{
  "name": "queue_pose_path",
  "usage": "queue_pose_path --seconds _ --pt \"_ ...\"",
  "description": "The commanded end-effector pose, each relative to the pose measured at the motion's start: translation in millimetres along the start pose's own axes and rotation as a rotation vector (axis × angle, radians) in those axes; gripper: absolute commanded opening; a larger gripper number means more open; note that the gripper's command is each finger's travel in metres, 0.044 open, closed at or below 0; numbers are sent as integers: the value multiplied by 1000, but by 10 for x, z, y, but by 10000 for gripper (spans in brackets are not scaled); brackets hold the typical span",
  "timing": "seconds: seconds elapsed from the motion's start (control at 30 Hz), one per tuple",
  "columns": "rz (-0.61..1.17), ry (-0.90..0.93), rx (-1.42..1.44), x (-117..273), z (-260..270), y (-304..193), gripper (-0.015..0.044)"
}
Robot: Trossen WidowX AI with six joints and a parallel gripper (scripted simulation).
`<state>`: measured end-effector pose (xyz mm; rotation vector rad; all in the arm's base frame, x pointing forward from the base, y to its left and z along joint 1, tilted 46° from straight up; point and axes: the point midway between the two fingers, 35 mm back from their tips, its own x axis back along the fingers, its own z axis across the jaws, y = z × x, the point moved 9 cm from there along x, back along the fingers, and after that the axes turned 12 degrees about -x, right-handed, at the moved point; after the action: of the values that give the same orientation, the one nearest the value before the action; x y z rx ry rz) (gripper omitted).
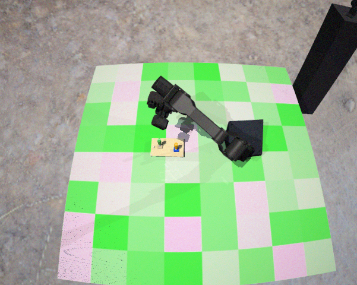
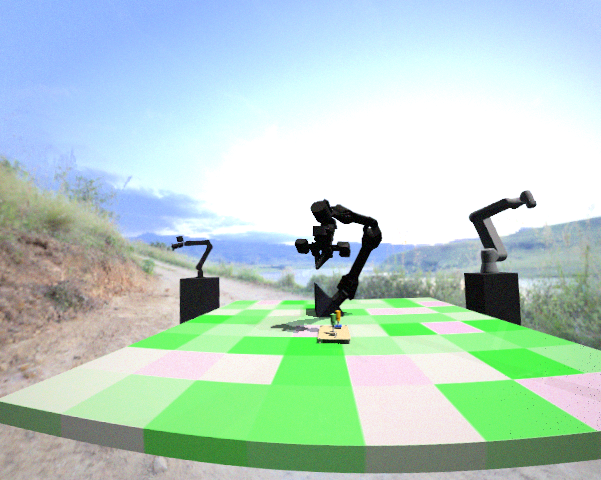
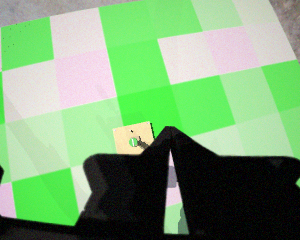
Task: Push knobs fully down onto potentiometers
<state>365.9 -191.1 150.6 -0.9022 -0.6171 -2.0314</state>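
The tan circuit board [image 1: 166, 152] [image 2: 343, 336] [image 3: 142, 129] stands on the checkered table. A green knob [image 1: 159, 141] [image 2: 333, 318] [image 3: 133, 142] stands upright above a pale potentiometer [image 1: 160, 146]. An orange knob [image 1: 176, 144] [image 2: 337, 314] stands above a blue potentiometer [image 1: 176, 150] [image 2: 338, 326]; in the wrist view the fingers hide it. The gaps under the knobs are too small to judge. My gripper [image 2: 318, 267] [image 3: 169, 130] is shut and empty, fingertips together and pointing down. It hangs high above the table, off to the side of the board and not touching it.
The arm's dark base block [image 1: 246, 130] [image 2: 322, 300] stands on the checkered table [image 1: 183, 233] [image 2: 310, 413] [image 3: 85, 80]. A black pedestal [image 1: 325, 58] [image 2: 491, 297] with another arm stands beyond the table edge. A second pedestal [image 2: 199, 299] with an arm stands at the back left.
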Motion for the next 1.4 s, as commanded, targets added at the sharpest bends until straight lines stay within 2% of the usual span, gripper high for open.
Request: queue_pose_path --seconds 0.0,0.43,1.37 --pt "144 -6 -4 -178 50 -194 0" --pt "575 0 -21 -519 257 -782 0" --pt "580 2 -21 -855 264 -1008 0"
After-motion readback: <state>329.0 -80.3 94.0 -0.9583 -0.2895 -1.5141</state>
